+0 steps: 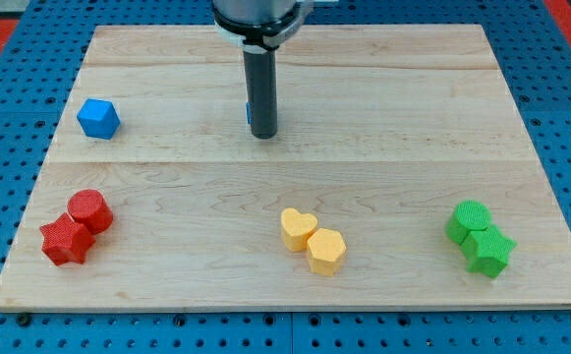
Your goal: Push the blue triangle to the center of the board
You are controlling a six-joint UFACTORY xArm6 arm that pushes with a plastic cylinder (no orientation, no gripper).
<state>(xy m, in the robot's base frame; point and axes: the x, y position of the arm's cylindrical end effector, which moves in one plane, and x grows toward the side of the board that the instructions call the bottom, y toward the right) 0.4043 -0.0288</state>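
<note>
My tip [263,135] rests on the wooden board [413,118], a little above the board's middle. A thin blue sliver [249,111] shows at the left edge of the rod just above the tip. It looks like the blue triangle, almost wholly hidden behind the rod, so its shape cannot be made out. A blue cube-like block [98,118] sits far off at the view's left, well apart from the tip.
A red cylinder [89,209] and a red star [67,240] touch at the bottom left. A yellow heart [298,228] and a yellow hexagon [326,251] touch at the bottom centre. A green cylinder [470,219] and a green star [488,251] touch at the bottom right.
</note>
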